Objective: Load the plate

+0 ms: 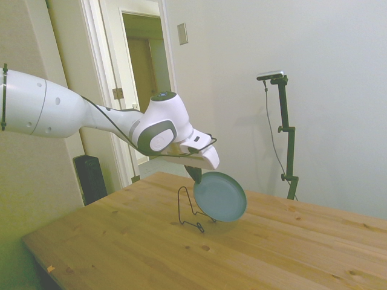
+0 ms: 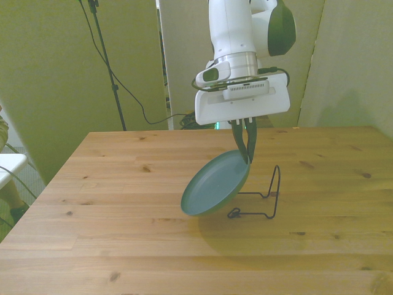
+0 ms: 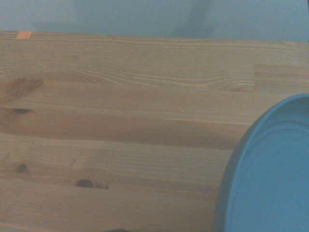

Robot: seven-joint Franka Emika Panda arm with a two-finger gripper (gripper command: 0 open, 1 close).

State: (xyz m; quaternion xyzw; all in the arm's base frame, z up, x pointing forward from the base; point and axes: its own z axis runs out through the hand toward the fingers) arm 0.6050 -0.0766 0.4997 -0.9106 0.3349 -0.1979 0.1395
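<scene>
End effector (image 2: 247,149) in the upper middle of the front view, fingers pressed together on the upper rim of the plate (image 2: 215,184), pinching it. Plate hanging directly below the end effector, tilted, hollow face turned toward the front view's left and toward the camera, lower edge down close to the tabletop (image 2: 123,184); contact with the wood not clear from here. In the side view, same grip: end effector (image 1: 195,174) just left of centre frame, plate (image 1: 221,197) below and to its right, standing nearly on edge, face turned toward the right of the frame.

Black wire stand (image 2: 264,200) just beside the plate, on the front view's right, base flat on the tabletop, upright loop rising behind the plate's back. In the side view, wire stand (image 1: 188,211) at centre frame, left of the plate, rim overlapping its wires; touching or merely close, cannot tell.

Wrist view blurred: curved edge of the plate (image 3: 270,174) filling the lower right corner, bare planks of the tabletop (image 3: 120,121) across the rest.
</scene>
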